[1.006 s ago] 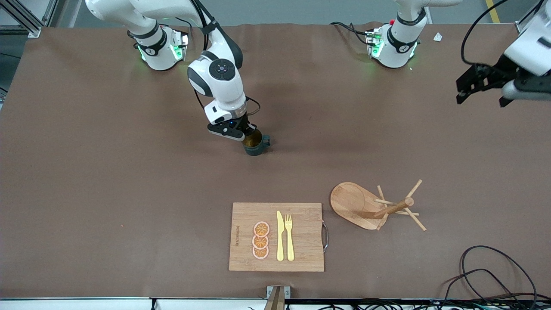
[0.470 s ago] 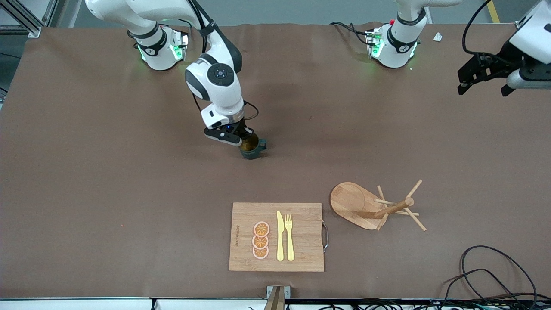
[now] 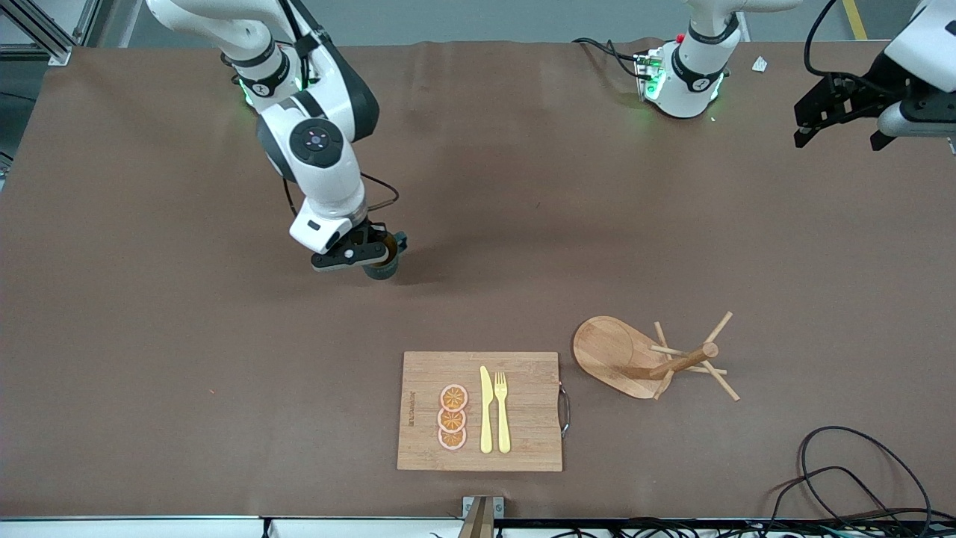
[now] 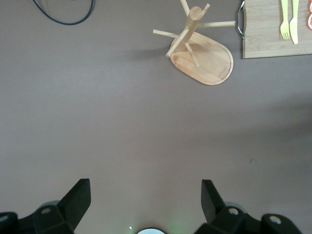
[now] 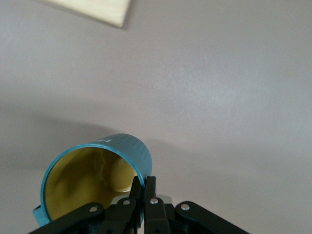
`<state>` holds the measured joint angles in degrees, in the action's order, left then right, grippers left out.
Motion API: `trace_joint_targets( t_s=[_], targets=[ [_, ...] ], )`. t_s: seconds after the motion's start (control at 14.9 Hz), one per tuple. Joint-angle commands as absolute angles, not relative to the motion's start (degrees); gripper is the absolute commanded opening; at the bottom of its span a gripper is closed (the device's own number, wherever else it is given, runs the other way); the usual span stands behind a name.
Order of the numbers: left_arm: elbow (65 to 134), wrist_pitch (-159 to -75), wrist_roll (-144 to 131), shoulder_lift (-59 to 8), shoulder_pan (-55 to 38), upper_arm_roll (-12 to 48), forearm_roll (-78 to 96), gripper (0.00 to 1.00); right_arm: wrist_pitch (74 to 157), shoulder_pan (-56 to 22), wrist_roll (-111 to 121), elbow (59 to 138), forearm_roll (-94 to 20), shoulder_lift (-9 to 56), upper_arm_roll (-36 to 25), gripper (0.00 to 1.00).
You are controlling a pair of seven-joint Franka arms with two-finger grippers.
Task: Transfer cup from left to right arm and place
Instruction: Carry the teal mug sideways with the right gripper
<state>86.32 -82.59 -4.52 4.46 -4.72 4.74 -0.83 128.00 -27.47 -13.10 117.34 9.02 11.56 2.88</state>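
Right wrist view showed the right gripper (image 5: 141,192) clamped on the rim of the ribbed dark teal mug (image 5: 92,178), held tilted over the brown surface (image 3: 149,336). So thin a rim pinch risked the mug rotating or slipping at set-down. The left gripper (image 3: 838,123) waited with fingers apart over the left arm's end.

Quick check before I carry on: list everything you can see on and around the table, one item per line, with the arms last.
cup: one, dark teal with a yellow-brown inside, held by its rim above the table toward the right arm's end
cutting board: one, light wood with a metal handle, near the front camera
orange slices: three, orange, in a row on the cutting board
knife: one, yellow, on the board beside the slices
fork: one, yellow, on the board beside the knife
mug rack: one, wooden with pegs, beside the board toward the left arm's end
cables: black, at the table's corner near the front camera
right gripper: shut on the cup
left gripper: open, empty, waiting above the left arm's end of the table
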Motion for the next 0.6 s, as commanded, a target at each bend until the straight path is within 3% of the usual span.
trace_joint_targets(
  t_s=[0.0,0.54],
  targets=[
    [85.61,-83.41,-4.57,2.38,-5.27,4.66,-0.17,1.0,128.23,-23.05,8.79,120.84,8.96,8.97,3.43,0.0],
    [85.78,-83.59,-4.48,1.49,-5.62,4.66,-0.26,1.0,130.77,-15.21,51.65,122.51,10.28,8.44,3.43,0.0]
  ],
)
